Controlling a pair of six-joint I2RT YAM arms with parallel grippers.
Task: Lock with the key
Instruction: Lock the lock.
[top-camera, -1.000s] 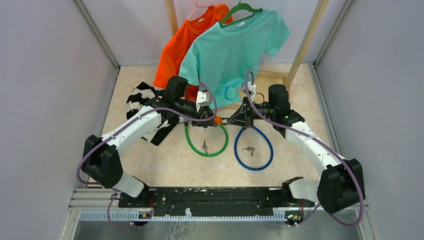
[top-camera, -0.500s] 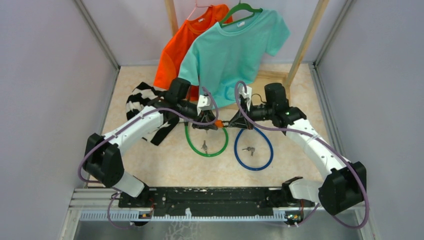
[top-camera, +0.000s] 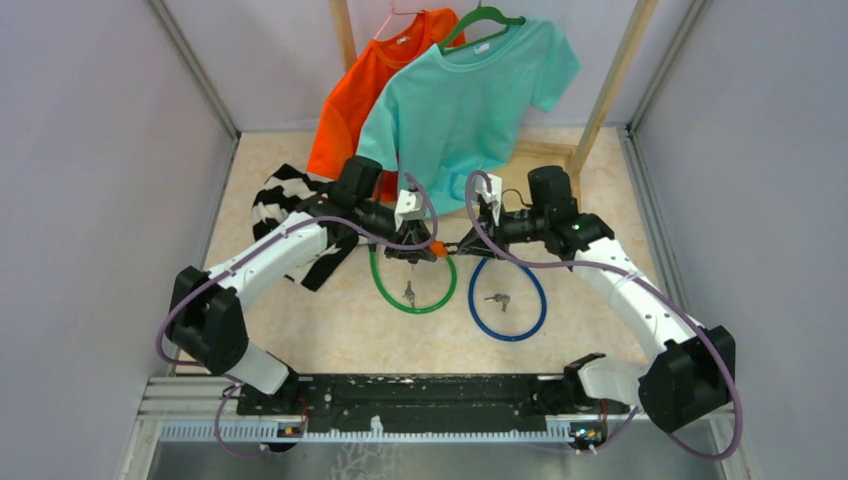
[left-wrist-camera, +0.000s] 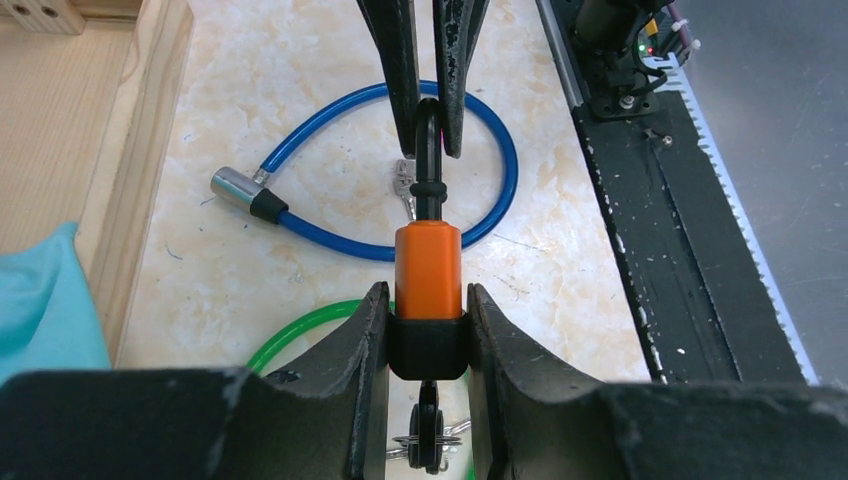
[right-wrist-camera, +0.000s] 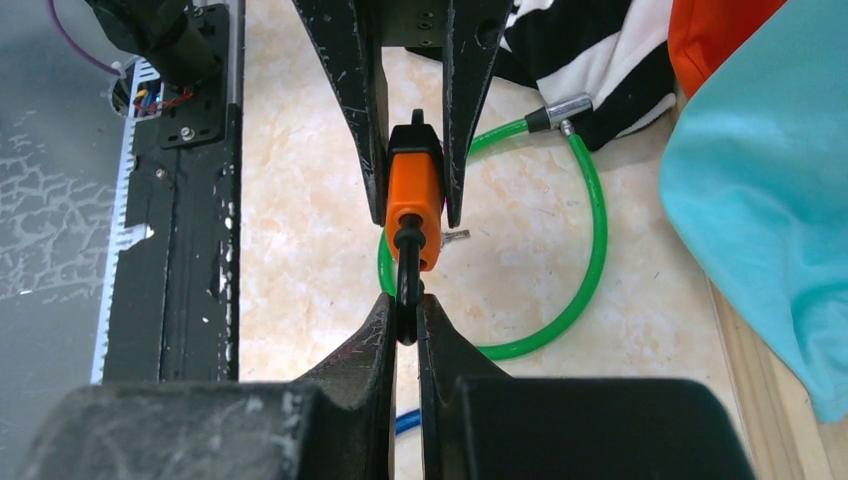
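An orange lock body (left-wrist-camera: 428, 268) with a black end collar hangs above the table, with my left gripper (left-wrist-camera: 428, 300) shut on the collar. A black shackle (right-wrist-camera: 405, 270) sticks out of the lock's other end, and my right gripper (right-wrist-camera: 404, 305) is shut on it. In the top view the lock (top-camera: 437, 243) sits between the left gripper (top-camera: 424, 246) and the right gripper (top-camera: 456, 243), which face each other. In the left wrist view the shackle (left-wrist-camera: 428, 150) runs up into the right gripper's fingers (left-wrist-camera: 400, 70), and the key is at the collar end. The part of the key inside the lock is hidden.
A green cable loop (top-camera: 412, 288) and a blue cable loop (top-camera: 508, 300) lie on the table below the grippers, each with small keys inside it. A striped cloth (top-camera: 285, 205) lies at the left. Orange (top-camera: 345, 110) and teal shirts (top-camera: 470, 100) hang on a wooden frame (top-camera: 605, 95) behind.
My right gripper has shifted a little left toward the lock and its wrist has turned. The left arm has stayed where it was.
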